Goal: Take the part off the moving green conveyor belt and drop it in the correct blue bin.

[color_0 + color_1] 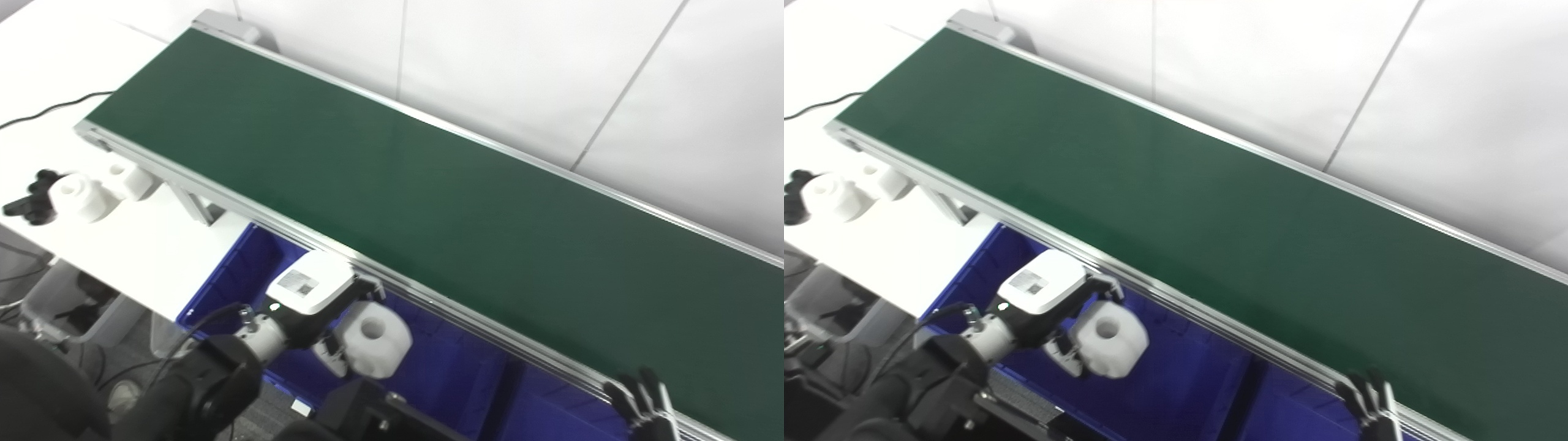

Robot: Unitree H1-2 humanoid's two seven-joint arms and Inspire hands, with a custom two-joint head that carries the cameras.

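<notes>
The left hand (312, 306) holds the white part (370, 338) over the blue bin (429, 373), just beside the near rail of the green conveyor belt (429, 202). Its fingers (327, 358) are wrapped around the part, pinching it from the side.

The part could fall in the wrong place. There looks to be a wall between two bins, a little to the right of the part. If the hand opens while drifting that way, the part might bounce off the wall or land in the other bin. It is round too, so it could roll out of a loose hold early.

The part is white and chunky, like a fat roll, with a round hole in its top face. It looks smooth and hard.

The right hand (643, 401) waits low by the belt's rail, fingers spread and holding nothing. Two more white parts (98, 190) sit on the white worktop (153, 245), close together.
</notes>
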